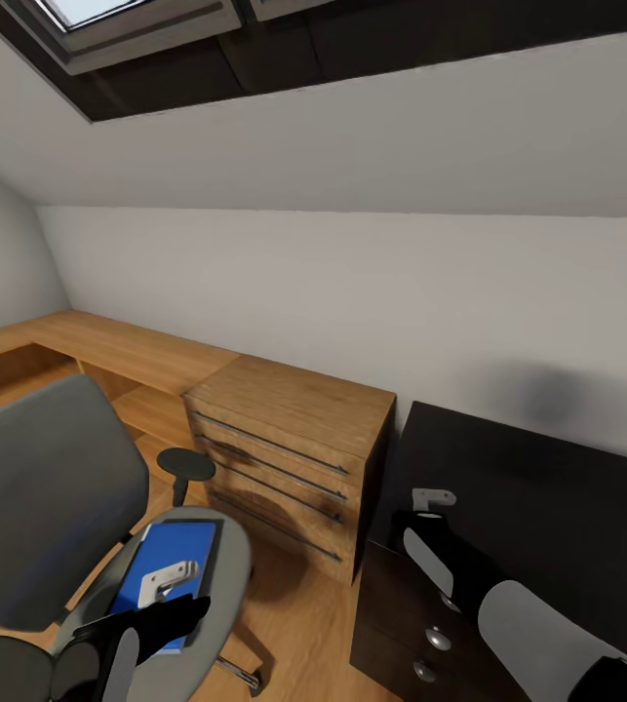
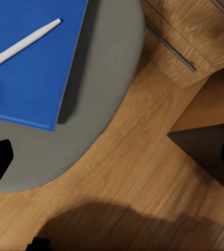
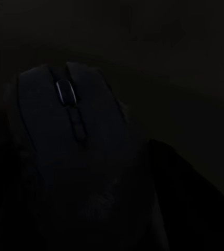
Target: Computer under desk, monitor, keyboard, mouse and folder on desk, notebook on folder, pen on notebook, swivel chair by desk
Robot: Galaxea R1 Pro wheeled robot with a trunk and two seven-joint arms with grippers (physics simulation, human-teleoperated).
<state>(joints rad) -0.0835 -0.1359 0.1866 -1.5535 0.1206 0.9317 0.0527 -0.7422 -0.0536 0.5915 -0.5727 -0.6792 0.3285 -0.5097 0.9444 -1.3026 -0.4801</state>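
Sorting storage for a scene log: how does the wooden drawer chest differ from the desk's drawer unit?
The chest is light wood; the drawer unit is black. The chest has long bar handles; the unit has round knobs. The chest stands taller than the unit. Both rest on the wood floor, side by side.

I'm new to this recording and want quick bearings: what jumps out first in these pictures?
The bright blue folder lies on the grey seat of the swivel chair, with a white pen resting on it and the left gripper above it. Beside the chair stands a light wooden drawer chest, then the black desk. The right wrist view shows a black mouse close up.
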